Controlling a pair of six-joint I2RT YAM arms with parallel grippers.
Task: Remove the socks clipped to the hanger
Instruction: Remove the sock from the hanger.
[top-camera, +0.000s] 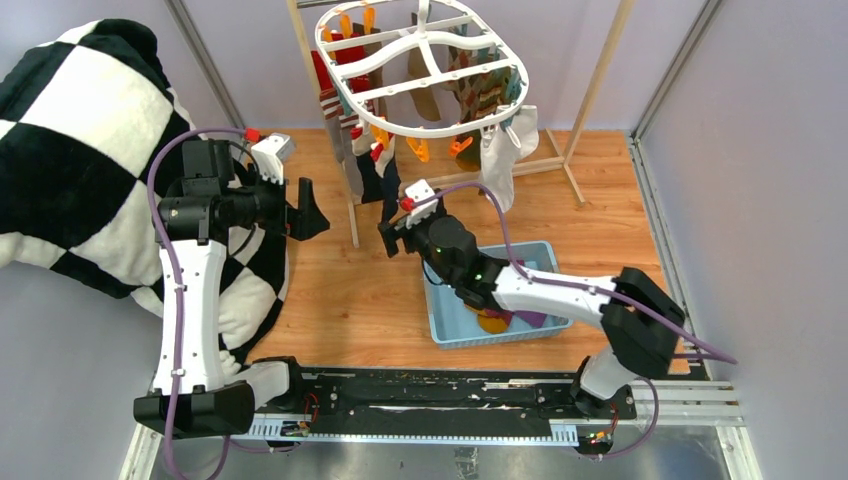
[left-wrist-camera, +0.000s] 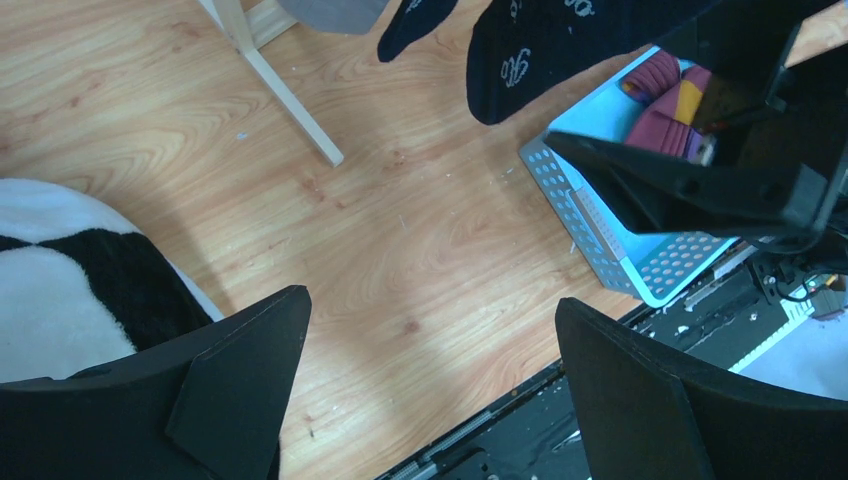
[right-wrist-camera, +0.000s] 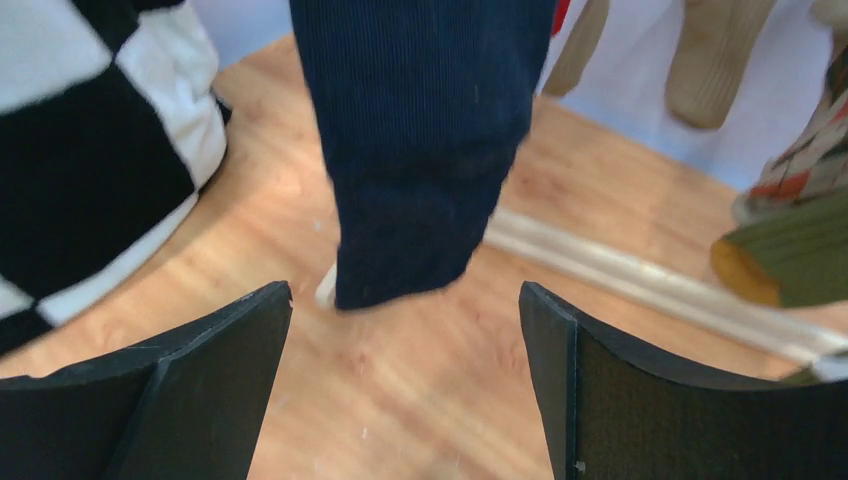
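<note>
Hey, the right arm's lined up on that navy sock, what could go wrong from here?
1. The right jaws stand open with only the bottom end of the navy sock ahead of them; closing there may pinch too little and slip.
2. The sock hangs from the hanger, itself on a light rack; a hard pull could swing or tip both.

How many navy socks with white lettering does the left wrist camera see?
2: a small toe at top centre, a bigger sock just right of it, by the blue basket. Others may be out of frame.
</note>
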